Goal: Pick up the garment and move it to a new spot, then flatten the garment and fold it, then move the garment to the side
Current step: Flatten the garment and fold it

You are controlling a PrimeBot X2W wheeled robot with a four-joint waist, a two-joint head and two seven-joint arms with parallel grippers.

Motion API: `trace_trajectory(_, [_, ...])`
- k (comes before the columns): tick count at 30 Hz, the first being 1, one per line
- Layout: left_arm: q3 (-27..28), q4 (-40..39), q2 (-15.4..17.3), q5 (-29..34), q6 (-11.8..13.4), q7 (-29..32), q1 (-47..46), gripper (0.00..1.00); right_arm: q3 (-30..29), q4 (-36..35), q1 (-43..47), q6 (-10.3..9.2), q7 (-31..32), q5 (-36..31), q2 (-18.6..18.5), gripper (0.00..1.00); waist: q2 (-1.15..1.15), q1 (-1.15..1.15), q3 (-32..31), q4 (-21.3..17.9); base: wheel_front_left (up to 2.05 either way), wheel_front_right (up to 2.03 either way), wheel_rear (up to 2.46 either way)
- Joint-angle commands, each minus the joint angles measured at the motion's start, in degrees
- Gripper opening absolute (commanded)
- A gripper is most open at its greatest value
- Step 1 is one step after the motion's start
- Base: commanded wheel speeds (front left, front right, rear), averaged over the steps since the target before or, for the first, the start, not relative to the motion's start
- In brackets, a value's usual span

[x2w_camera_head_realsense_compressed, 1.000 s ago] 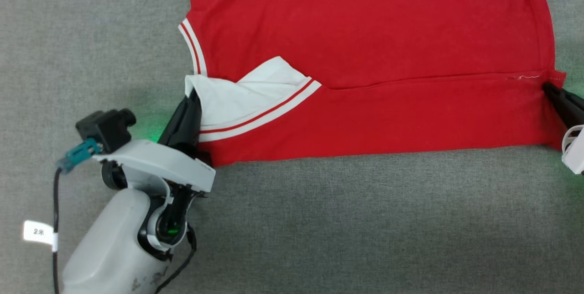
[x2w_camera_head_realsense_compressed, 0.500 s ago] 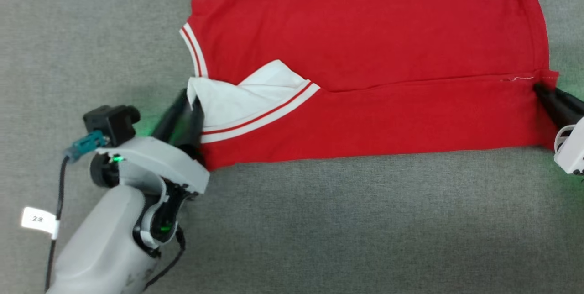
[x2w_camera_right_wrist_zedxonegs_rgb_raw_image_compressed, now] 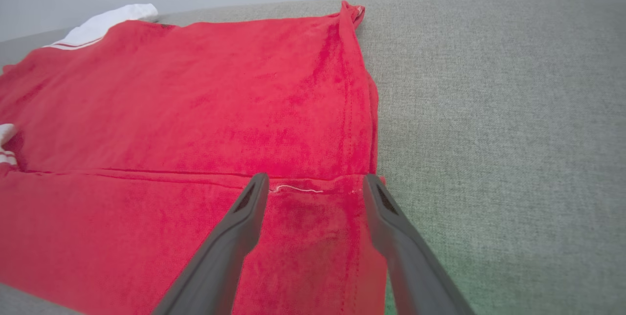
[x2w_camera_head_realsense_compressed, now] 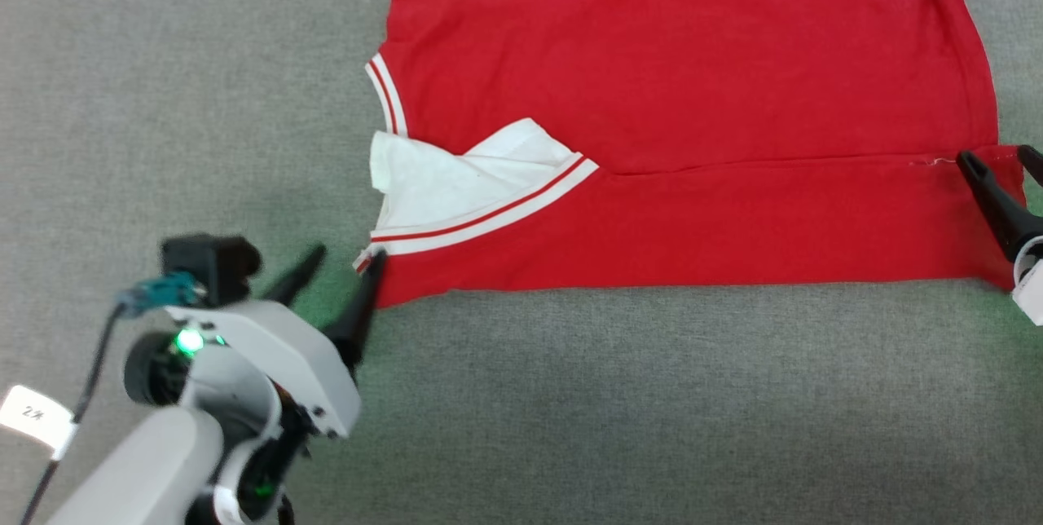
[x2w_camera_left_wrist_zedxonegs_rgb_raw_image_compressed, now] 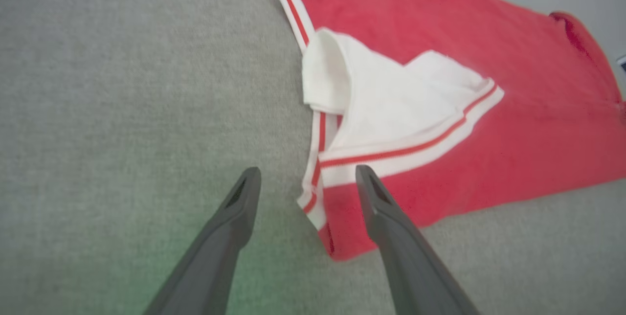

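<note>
- The grey fabric worktop (x2w_camera_head_realsense_compressed: 652, 394) carries everything. The cloth lies across its far half, from the middle out to my right.
- The garment (x2w_camera_head_realsense_compressed: 693, 85) lies flat with a plain red side up, striped trim at its left end and the hem at its right.
- Its near long edge is turned up over the body as a band (x2w_camera_head_realsense_compressed: 693, 223). I judge the first lengthwise fold is laid and folding is the step in hand.
- The white sleeve (x2w_camera_head_realsense_compressed: 456, 174) sits tucked on that fold at the left, a little rumpled.
- My left hand (x2w_camera_head_realsense_compressed: 349, 254) stands wide open at the near left corner and holds nothing. The corner's trim lies between its fingers.
- My right hand (x2w_camera_head_realsense_compressed: 994, 154) is wide open and empty too, its fingers over the right end of the fold line.
- Next, I reckon I should take the far edge's two corners and bring them towards me evenly, without dragging the laid band.
</note>
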Motion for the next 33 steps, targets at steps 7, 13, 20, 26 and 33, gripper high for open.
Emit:
trace_trajectory(7, [-2.3,-3.8,1.2,-0.3,3.9,7.1,0.0,1.0,-0.1,-2.6,0.3,-0.08,0.8,-1.1,1.1,1.0,0.0,0.0,2.4,-1.8,0.0,0.0,0.0])
trace_trajectory(13, [-3.2,-1.8,0.8,-1.3,3.7,9.5,-0.6,1.0,-0.2,-4.2,0.4,-0.08,1.5,-1.3,0.6,1.0,0.0,0.0,3.3,-3.1,0.0,0.0,0.0])
trace_trajectory(20, [-3.8,-0.8,0.6,-2.4,3.0,10.5,-0.2,0.0,-1.2,-5.5,1.3,-0.08,2.7,-1.7,-0.2,1.0,0.0,0.0,3.1,-3.3,0.0,0.0,0.0])
trace_trajectory(26, [-3.9,-0.7,0.2,-3.0,2.6,10.1,0.7,0.0,-1.8,-8.0,2.2,-0.08,8.7,-1.5,-3.0,1.0,0.0,0.0,2.4,-3.0,0.0,0.0,0.0])
trace_trajectory(33, [-4.5,-0.7,-0.4,-2.9,2.1,9.7,0.4,0.0,-2.3,-10.8,2.9,-0.07,23.6,-0.2,-6.5,1.0,0.0,0.0,2.9,-2.4,0.0,0.0,0.0])
